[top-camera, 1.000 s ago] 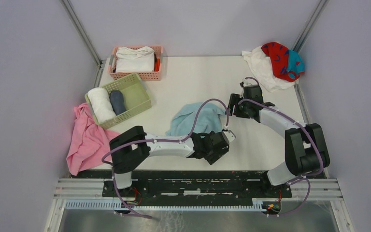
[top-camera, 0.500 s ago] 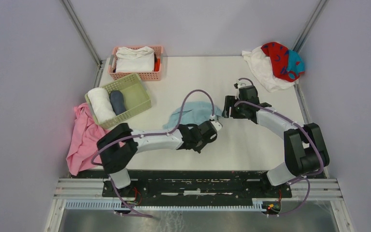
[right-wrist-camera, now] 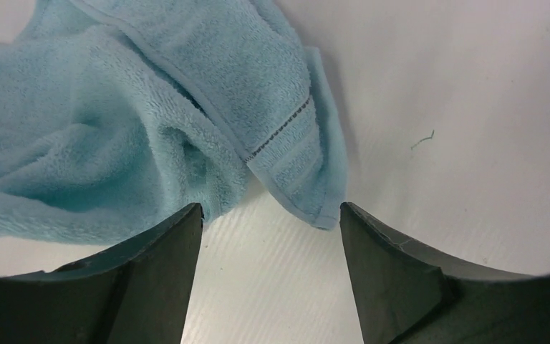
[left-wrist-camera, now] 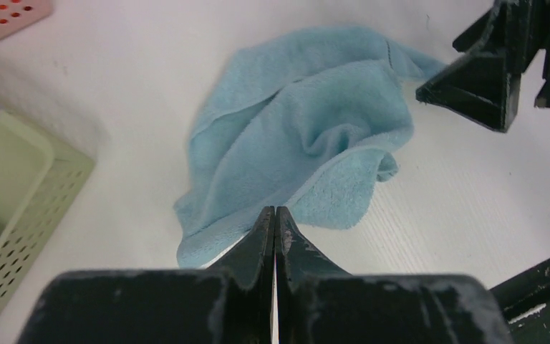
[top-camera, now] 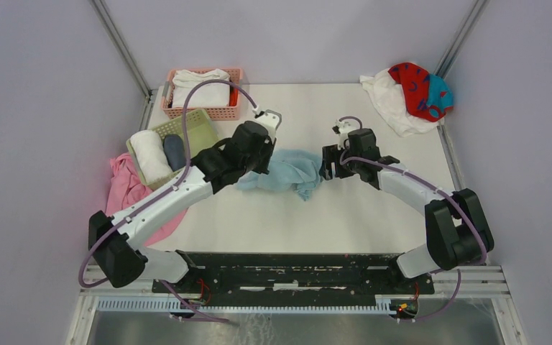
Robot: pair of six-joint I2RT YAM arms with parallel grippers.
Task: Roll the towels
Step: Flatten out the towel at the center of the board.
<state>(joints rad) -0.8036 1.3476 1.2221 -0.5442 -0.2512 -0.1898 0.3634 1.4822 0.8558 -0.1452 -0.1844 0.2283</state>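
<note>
Handling: blue towel [top-camera: 287,172] judged light, soft and limp; it will sag and bunch when lifted. Not fragile, and the terry pile should give the fingers good purchase.
Hold points: stitched hem and corners judged best, since the middle only gathers into folds.
Appearance: pale blue terry, crumpled and drawn long from left to right, with a stitched band near one end. Not yet rolled.
Location: middle of the table [top-camera: 345,215], between the two grippers and near the green basket [top-camera: 187,118].
Left gripper [left-wrist-camera: 273,215]: fingers pressed together well above the towel, holding nothing.
Right gripper [right-wrist-camera: 271,215]: fingers spread, holding nothing, straddling the towel's right corner.
Remaining work: white towel [top-camera: 392,100] and red towel [top-camera: 417,86] lie heaped together at the far right corner, unrolled.
</note>
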